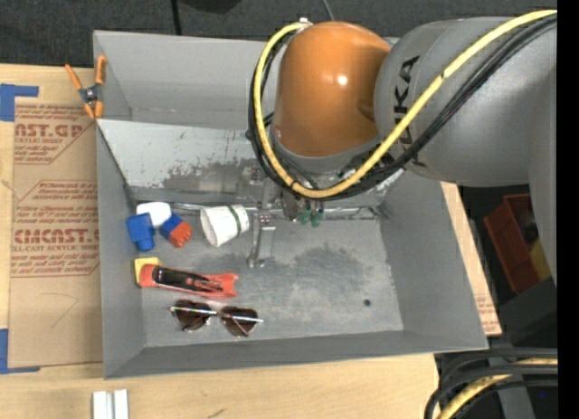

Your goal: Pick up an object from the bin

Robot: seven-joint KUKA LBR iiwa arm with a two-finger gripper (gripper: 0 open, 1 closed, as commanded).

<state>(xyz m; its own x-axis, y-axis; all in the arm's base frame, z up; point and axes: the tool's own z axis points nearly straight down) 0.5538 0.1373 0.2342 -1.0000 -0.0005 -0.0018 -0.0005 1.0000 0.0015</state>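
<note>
Hand (262,243), grip state unclear; white cup (220,225) on its side just view-left.

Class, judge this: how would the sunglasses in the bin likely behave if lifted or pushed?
The sunglasses look thin-framed, so probably light. Lying flat, they would likely slide rather than roll. Their slim bridge may bend under a pinch.
</note>
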